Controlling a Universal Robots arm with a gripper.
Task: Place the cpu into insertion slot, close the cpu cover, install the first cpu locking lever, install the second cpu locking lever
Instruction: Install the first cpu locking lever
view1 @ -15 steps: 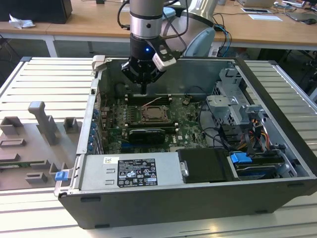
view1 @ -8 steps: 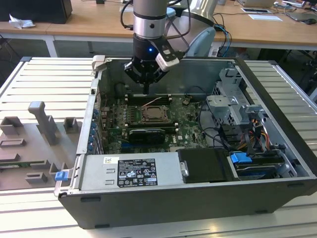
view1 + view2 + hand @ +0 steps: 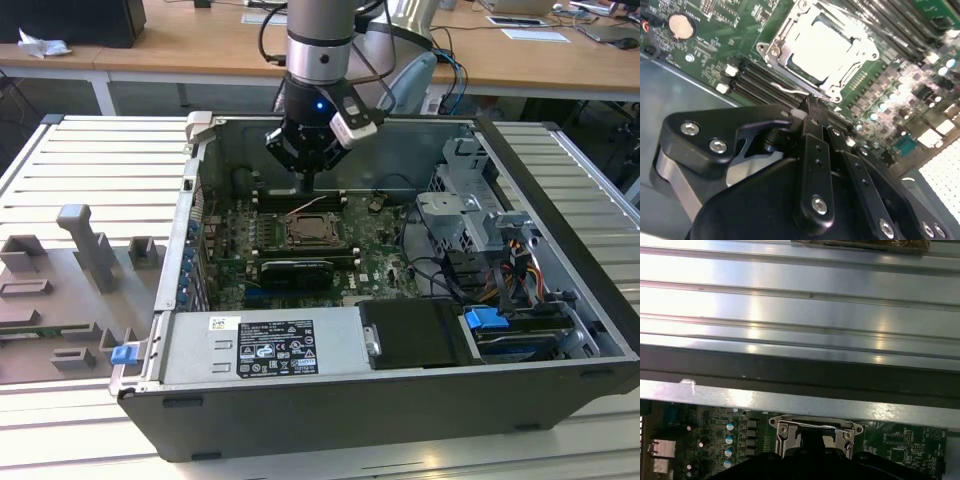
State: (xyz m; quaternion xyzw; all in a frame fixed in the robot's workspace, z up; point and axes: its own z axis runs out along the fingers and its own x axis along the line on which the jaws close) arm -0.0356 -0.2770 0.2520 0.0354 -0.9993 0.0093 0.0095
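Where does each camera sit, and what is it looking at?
Exterior view: off the arm, above the open case, looking down into it; the arm and tool show.
Second wrist view: on the arm, looking along the tool at the cpu framed by the cpu cover.
First wrist view: on the arm, looking across the motherboard toward the case wall; the tool's body shows.
Shared: all three show the insertion slot.

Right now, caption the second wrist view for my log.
Hand beside the cpu, seated under its closed cover.

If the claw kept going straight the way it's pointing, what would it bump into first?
Probably the thin wire lever beside the cpu cover, just past the claw; depth is hard to judge.
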